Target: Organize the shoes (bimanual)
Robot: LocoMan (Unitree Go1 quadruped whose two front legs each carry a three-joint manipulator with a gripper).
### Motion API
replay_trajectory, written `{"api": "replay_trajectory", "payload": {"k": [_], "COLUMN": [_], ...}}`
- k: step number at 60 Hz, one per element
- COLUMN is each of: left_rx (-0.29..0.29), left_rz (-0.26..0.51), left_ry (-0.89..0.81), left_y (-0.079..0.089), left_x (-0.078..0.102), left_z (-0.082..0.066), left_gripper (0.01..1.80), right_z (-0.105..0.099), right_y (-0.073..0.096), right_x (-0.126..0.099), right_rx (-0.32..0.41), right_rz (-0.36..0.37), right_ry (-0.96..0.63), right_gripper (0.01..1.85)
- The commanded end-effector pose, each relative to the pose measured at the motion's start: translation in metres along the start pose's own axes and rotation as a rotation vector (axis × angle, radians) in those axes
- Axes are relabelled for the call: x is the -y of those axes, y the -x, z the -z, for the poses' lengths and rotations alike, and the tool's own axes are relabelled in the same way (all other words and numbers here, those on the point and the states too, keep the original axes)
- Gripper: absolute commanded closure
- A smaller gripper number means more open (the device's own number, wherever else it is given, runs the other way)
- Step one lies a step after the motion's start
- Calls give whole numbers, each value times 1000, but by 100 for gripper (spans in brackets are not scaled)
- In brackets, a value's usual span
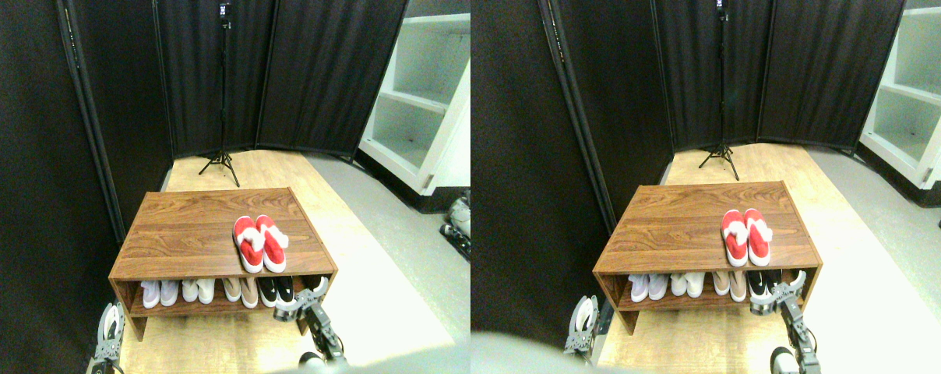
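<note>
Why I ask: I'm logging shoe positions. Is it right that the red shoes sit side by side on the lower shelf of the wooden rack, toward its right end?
Not quite. The stereo pair view shows the red shoes side by side toward the right end, but on the top of the wooden rack, not the lower shelf, which holds other pairs.

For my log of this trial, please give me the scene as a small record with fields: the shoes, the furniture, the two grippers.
red shoes: pair, side by side, touching, on top of the rack, right part
rack: wooden shoe rack, one lower shelf
lower shelf: pale pairs and a black pair in a row
left gripper: low, beside the rack's left front corner
right gripper: at the shelf's right front, near the black pair
background: tripod, dark curtains
</note>
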Motion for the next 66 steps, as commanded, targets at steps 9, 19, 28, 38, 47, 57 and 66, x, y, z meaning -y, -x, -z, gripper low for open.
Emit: {"api": "replay_trajectory", "payload": {"k": [9, 19, 28, 38, 47, 57, 66], "left_rx": [-4, -6, -4, -4, -4, 12, 20], "left_rz": [56, 59, 64, 67, 71, 62, 61], "left_ry": [4, 1, 4, 0, 0, 5, 11], "left_y": [-5, -4, -2, 1, 5, 9, 11], "left_x": [11, 12, 12, 14, 15, 15, 14], "left_z": [0, 1, 2, 3, 3, 3, 3], "left_gripper": [180, 180, 180, 180, 180, 180, 180], "right_z": [-23, -61, -95, -116, -129, -133, -132], "right_y": [19, 27, 16, -6, -28, -53, -75], "right_x": [-19, -31, -33, -30, -19, -11, 0], "right_rx": [50, 219, 325, 521, 588, 607, 569], "right_rz": [-60, -86, -128, -122, -91, -74, -46], "right_ry": [38, 142, 207, 171, 235, 271, 240], "right_gripper": [29, 38, 61, 178, 185, 185, 185]}}
